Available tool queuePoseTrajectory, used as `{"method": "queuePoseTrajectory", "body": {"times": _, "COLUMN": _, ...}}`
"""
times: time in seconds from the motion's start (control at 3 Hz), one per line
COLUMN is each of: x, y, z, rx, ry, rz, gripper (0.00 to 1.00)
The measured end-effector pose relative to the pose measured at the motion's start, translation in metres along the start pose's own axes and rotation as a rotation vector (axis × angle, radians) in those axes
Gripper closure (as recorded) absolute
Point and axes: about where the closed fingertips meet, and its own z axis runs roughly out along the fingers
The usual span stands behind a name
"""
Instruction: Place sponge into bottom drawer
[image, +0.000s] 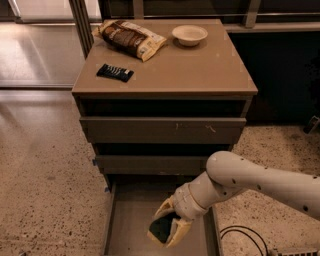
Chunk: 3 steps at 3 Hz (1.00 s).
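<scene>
The bottom drawer (122, 225) is pulled open at the foot of the grey-brown cabinet, its flat floor showing. My gripper (166, 229) hangs low inside the drawer, right of its middle, on a white arm that comes in from the right. Its pale fingers are shut on the sponge (161, 228), whose dark green top shows between them with a yellow edge below. I cannot tell whether the sponge touches the drawer floor.
On the cabinet top (200, 70) lie a flat black-wrapped bar (115, 72), a chip bag (131, 39) and a white bowl (189, 35). Two plain-fronted drawers (162, 129) sit above the open one. A black cable (240, 235) lies on the speckled floor at right.
</scene>
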Motion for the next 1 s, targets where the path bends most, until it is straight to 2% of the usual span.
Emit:
{"method": "queuePoseTrajectory", "body": {"times": 0.33, "x": -0.001, "y": 0.002, "z": 0.001, "rx": 0.057, "ry": 0.066, "rz": -0.002, "gripper": 1.00}}
{"method": "queuePoseTrajectory", "body": {"times": 0.67, "x": 0.003, "y": 0.016, "z": 0.019, "rx": 0.109, "ry": 0.203, "rz": -0.006, "gripper": 1.00}}
{"method": "queuePoseTrajectory", "body": {"times": 1.0, "x": 0.015, "y": 0.017, "z": 0.036, "rx": 0.175, "ry": 0.294, "rz": 0.016, "gripper": 1.00}}
